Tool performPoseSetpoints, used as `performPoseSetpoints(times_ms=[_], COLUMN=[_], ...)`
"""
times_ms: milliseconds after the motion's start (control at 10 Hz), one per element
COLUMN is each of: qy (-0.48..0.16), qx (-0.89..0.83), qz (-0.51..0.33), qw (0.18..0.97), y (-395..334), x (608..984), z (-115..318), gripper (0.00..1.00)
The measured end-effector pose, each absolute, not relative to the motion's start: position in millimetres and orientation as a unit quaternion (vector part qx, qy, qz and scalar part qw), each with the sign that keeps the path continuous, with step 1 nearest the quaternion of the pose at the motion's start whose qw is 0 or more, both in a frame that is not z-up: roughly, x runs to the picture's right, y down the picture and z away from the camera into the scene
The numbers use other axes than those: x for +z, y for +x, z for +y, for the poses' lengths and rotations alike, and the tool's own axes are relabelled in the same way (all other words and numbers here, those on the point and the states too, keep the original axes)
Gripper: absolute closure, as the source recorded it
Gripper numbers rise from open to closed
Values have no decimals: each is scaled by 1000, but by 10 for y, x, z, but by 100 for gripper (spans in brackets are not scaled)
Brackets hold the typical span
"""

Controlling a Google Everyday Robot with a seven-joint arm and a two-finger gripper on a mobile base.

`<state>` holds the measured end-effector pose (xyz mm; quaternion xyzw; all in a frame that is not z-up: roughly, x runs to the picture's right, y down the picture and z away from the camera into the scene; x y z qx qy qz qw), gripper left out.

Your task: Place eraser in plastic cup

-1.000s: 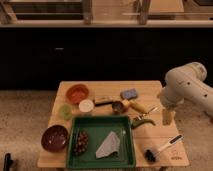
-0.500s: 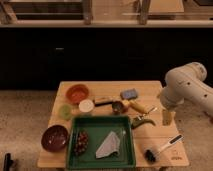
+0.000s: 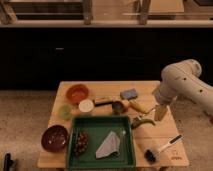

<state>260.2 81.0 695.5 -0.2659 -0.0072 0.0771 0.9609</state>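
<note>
A small blue-grey block, which I take for the eraser (image 3: 129, 93), lies flat at the back of the wooden table (image 3: 165, 131). A low pale green cup (image 3: 65, 112), likely the plastic cup, stands near the table's left edge. My gripper (image 3: 160, 113) hangs from the white arm (image 3: 182, 82) above the table's right side, to the right of and nearer than the eraser, far from the cup. It points down, stands open, and holds nothing.
An orange bowl (image 3: 77, 93) and a white cup (image 3: 86, 105) stand at the back left, and a dark red bowl (image 3: 54, 138) at the front left. A green tray (image 3: 126, 150) holds a grey cloth (image 3: 109, 145). A small dark pan (image 3: 118, 106) lies behind the tray; a green chilli (image 3: 143, 122) and a dish brush (image 3: 161, 148) lie to the right.
</note>
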Motion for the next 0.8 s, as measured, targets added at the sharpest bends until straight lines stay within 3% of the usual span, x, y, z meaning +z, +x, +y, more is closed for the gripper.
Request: performPoseSetpoints(times_ms=[800], qy=[-247], qx=[132], qz=[-41], qw=[959], y=[2261], x=[7128], z=[498], gripper=[20])
